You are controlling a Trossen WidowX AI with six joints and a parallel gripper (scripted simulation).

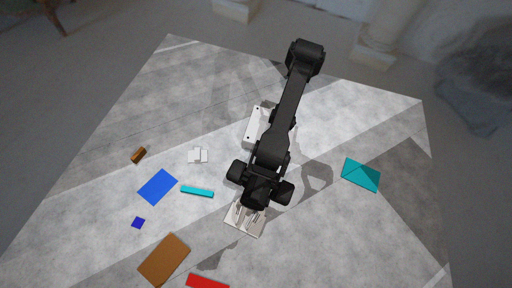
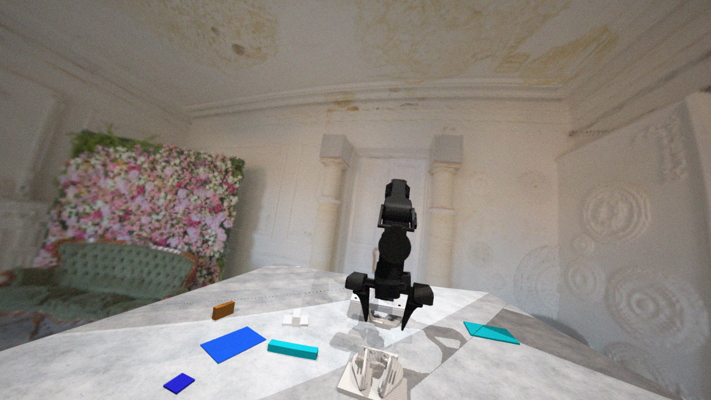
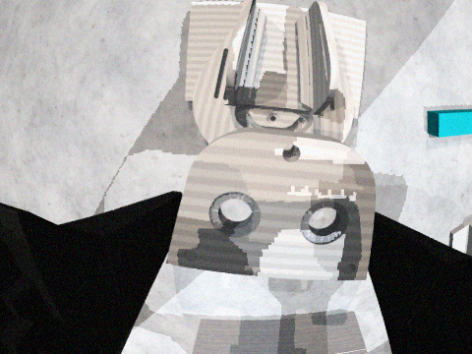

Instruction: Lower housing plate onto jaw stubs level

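with the jaw assembly (image 1: 257, 229) (image 2: 350, 385) (image 3: 351, 54) standing on the surface, the gripper (image 2: 384, 325) (image 3: 274, 212) holds the housing plate (image 2: 385, 324) (image 3: 275, 182) clamped by its side edges, raised and apart from the assembly; alignment, level lowering onto both stubs, release and withdrawal remain.

The gripper (image 1: 248, 215) (image 2: 385, 325) (image 3: 274, 212) looked like matt black plastic. The plate (image 2: 385, 322) (image 3: 280, 182) was pale and matt, finely striped — like printed plastic. The tabletop (image 1: 322, 229) (image 2: 477, 378) (image 3: 88, 74) resembled mottled stone.
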